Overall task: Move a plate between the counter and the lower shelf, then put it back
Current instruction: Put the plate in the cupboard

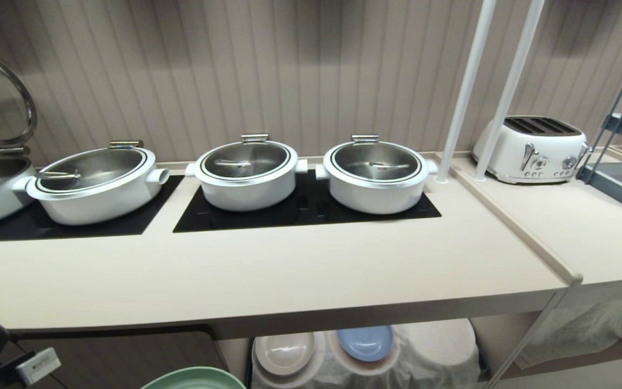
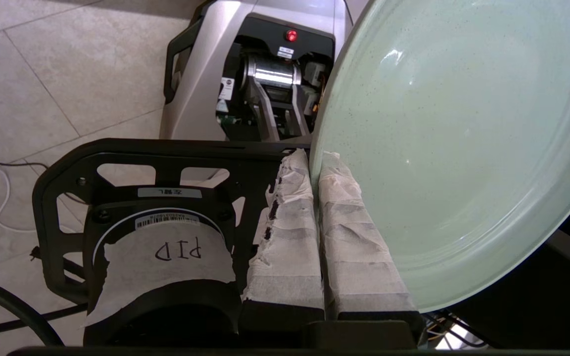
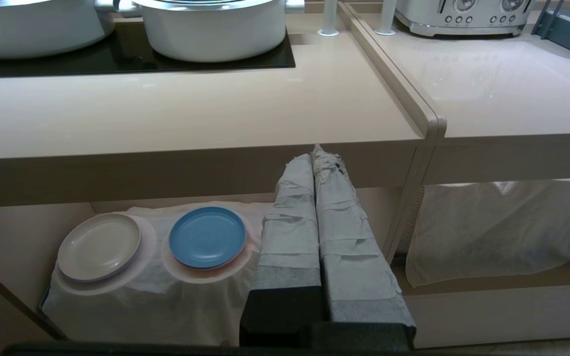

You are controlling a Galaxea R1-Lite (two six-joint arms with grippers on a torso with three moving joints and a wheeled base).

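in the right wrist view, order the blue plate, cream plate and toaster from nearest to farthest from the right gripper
1. Blue plate: on the lower shelf, just beside the right gripper.
2. Cream plate: same shelf, beyond the blue one.
3. Toaster: far back on the side counter.

Left hand [image 2: 314, 163]: black frame, tape-wrapped fingers [image 2: 290, 237], "PID" label; silver-black base [image 2: 265, 74].

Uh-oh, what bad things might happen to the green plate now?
1. The left gripper pinches the green plate only at its rim, with most of the plate sticking out past the jaws, so it might slip or tip.
2. The plate sits low in front of the counter; lifting it, its edge might bump the thick front edge.
3. If it drops, it could hit the hard tiled floor and break.
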